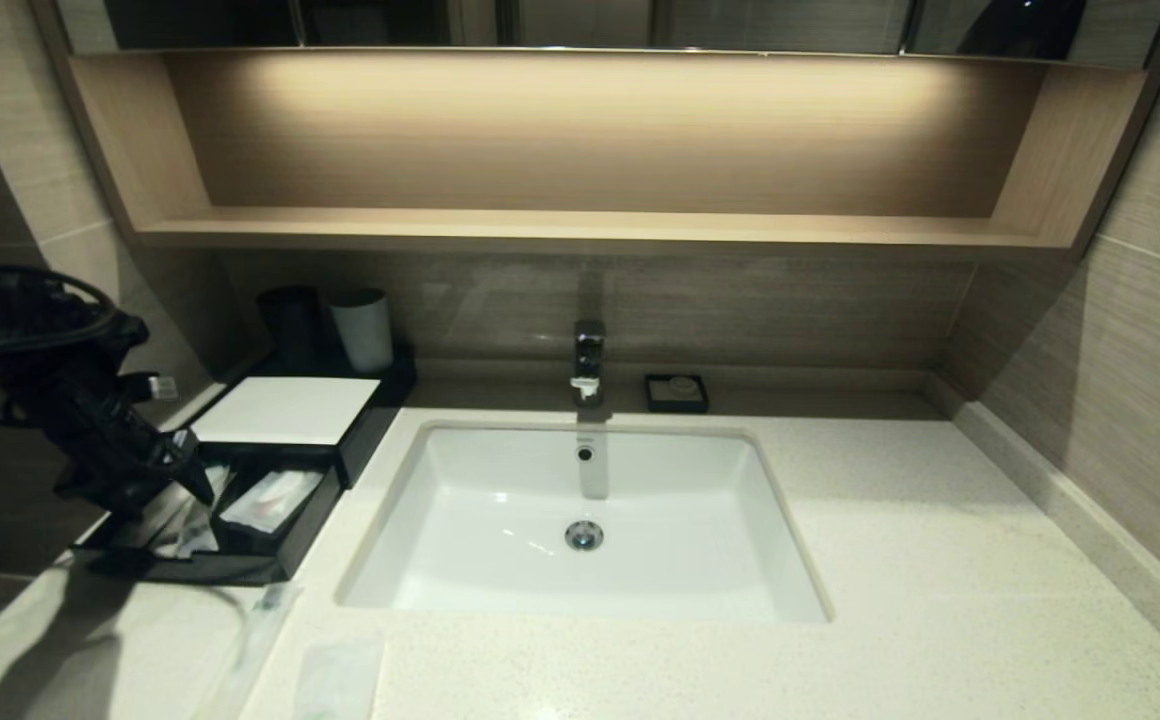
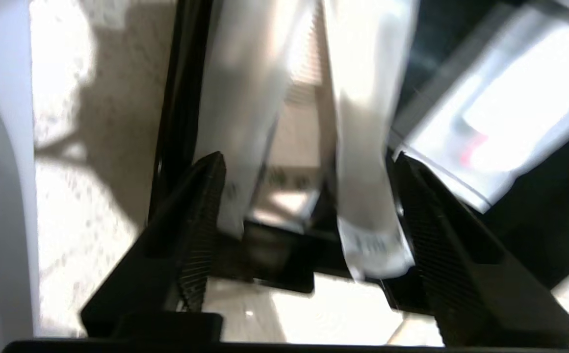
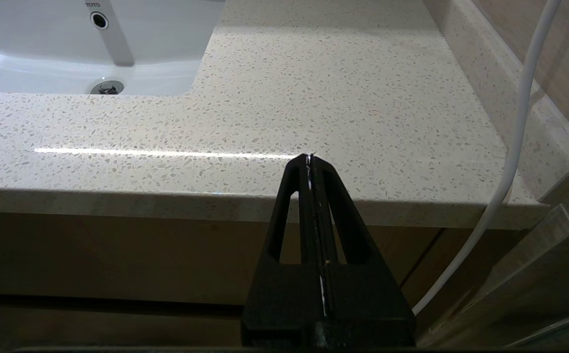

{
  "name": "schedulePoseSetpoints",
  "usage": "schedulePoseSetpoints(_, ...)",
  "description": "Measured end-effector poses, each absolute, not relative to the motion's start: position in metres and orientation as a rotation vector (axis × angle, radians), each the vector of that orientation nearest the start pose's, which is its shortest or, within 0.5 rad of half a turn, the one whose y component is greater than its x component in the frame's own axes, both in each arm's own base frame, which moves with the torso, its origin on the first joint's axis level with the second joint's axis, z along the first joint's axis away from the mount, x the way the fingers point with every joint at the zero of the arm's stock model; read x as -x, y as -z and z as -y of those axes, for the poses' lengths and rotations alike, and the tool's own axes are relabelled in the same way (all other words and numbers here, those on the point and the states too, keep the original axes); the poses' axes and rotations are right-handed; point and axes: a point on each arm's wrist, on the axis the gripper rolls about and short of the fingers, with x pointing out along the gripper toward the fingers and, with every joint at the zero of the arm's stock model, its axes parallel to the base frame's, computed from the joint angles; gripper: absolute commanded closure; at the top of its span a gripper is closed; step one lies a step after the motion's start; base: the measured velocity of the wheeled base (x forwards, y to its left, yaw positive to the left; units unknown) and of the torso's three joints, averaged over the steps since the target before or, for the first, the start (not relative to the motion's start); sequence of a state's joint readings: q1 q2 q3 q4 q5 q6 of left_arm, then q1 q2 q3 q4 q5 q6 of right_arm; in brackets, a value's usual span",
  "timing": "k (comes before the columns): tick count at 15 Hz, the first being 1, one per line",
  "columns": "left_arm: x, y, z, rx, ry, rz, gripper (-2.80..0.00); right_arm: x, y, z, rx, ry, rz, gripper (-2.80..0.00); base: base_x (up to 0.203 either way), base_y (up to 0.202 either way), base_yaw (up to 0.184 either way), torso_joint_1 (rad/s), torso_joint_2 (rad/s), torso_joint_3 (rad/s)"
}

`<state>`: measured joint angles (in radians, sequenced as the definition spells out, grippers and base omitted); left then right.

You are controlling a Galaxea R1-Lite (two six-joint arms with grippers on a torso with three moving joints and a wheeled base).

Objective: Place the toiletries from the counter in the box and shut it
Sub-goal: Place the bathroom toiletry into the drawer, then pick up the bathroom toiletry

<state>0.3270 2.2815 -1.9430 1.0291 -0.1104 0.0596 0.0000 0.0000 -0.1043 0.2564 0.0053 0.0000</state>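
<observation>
My left gripper (image 2: 309, 162) hangs with its ribbed black fingers (image 2: 201, 220) spread over the box's (image 1: 285, 410) open drawer (image 1: 270, 545), empty, 2 glossy sachets (image 2: 363, 147) lying between them. A squarish packet (image 1: 265, 500) rests in the next compartment. 2 more clear sachets (image 1: 260, 625) lie on the speckled cream counter (image 1: 940, 560) before the drawer, beside the white sink (image 1: 640, 590). My right gripper (image 3: 310, 162) is pressed closed, empty, higher than the counter's edge.

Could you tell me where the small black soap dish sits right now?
In the head view, the soap dish sits on the counter behind the sink, just right of the faucet.
</observation>
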Motion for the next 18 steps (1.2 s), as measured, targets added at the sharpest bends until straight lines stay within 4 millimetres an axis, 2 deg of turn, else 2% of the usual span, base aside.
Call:
schedulePoseSetpoints(8,-0.357,-0.184,-0.11,0.24,-0.122,-1.351,-2.8,0.033,-0.078,0.0,0.0,-0.005,-0.152,0.0,0.0,0.0,0.0,0.0,0.0,0.0)
schedulePoseSetpoints(9,-0.35,-0.192,-0.108,0.244,-0.12,-1.354,-0.96,0.033,-0.078,0.0,0.0,-0.005,-0.152,0.0,0.0,0.0,0.0,0.0,0.0,0.0)
schedulePoseSetpoints(10,-0.342,-0.201,-0.105,0.247,-0.117,-1.363,0.0,0.033,-0.078,0.0,0.0,-0.005,-0.152,0.0,0.0,0.0,0.0,0.0,0.0,0.0)
schedulePoseSetpoints(14,-0.291,-0.236,-0.084,0.231,-0.098,-1.35,0.0,0.033,-0.078,0.0,0.0,-0.006,-0.152,0.0,0.0,0.0,0.0,0.0,0.0,0.0)
schedulePoseSetpoints(18,-0.239,-0.24,-0.048,0.183,-0.024,-1.385,0.0,0.033,-0.078,0.0,0.0,-0.005,-0.152,0.0,0.0,0.0,0.0,0.0,0.0,0.0)
